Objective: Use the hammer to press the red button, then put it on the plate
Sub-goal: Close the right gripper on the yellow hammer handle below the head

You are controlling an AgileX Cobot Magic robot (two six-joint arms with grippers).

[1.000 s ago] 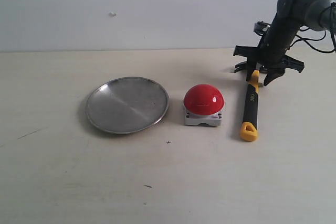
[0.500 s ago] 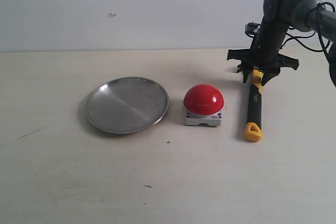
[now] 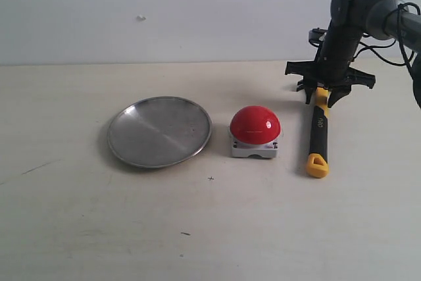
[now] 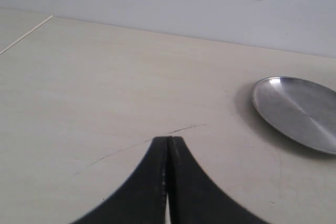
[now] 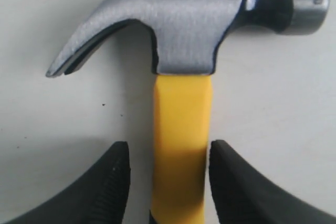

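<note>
Straddling the hammer (image 3: 317,135) at its yellow neck just below the head, the right gripper (image 5: 169,182) has its jaws open on either side of the handle, with a gap on at least one side, so no grip yet. Hammer lies flat on the table (image 3: 263,228) right of the button (image 3: 255,125), head far, loop near. Left gripper (image 4: 168,182) jaws are closed on nothing and the plate (image 3: 159,131), left of the button, holds nothing; I judge grasp, press and placing all remain.
</note>
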